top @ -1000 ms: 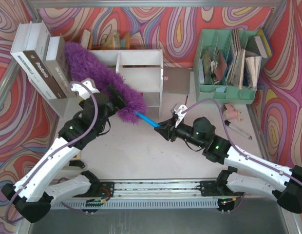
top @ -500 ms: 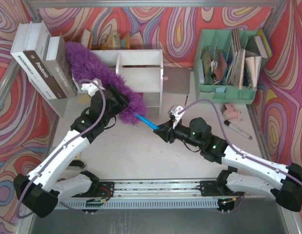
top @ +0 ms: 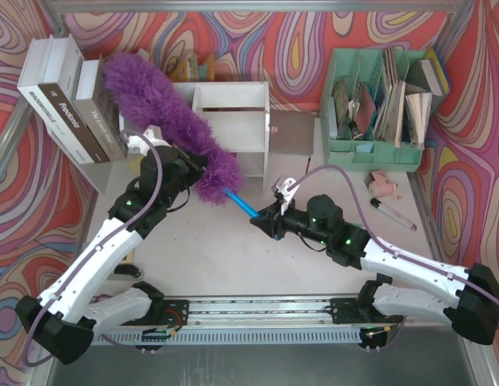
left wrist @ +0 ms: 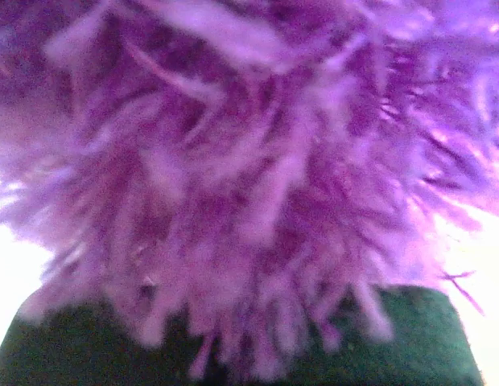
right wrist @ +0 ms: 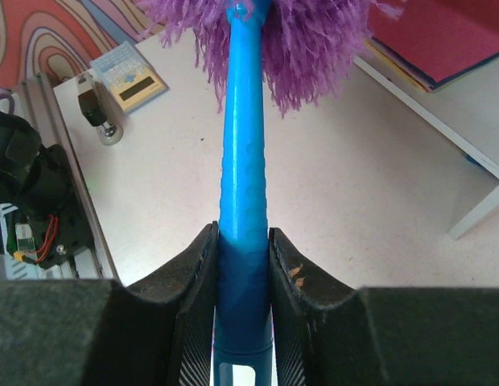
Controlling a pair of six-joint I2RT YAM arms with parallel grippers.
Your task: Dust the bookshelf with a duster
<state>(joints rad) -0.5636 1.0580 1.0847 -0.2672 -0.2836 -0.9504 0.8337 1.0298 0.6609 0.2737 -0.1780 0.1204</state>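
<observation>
The duster has a long fluffy purple head (top: 165, 121) that slants from the books at upper left down across the front of the white bookshelf (top: 233, 100). Its blue handle (top: 240, 201) runs down right into my right gripper (top: 261, 219). In the right wrist view both pads are pressed on the handle (right wrist: 241, 161), so the right gripper (right wrist: 243, 249) is shut on it. My left gripper (top: 193, 167) sits in the lower half of the head. Purple fluff (left wrist: 249, 161) fills the left wrist view and buries the fingers, which are shut in it.
Upright books (top: 64, 96) lean at the left, touching the duster's tip. A mint-green organizer (top: 378, 104) with papers stands back right. A grey panel (top: 291, 133) lies beside the bookshelf. A pen (top: 392, 213) and a pink item (top: 384, 186) lie at the right.
My left gripper has closed in the duster's fluff. The purple head has tipped up, its far end rising past the books. My right gripper has sunk slightly with the handle.
</observation>
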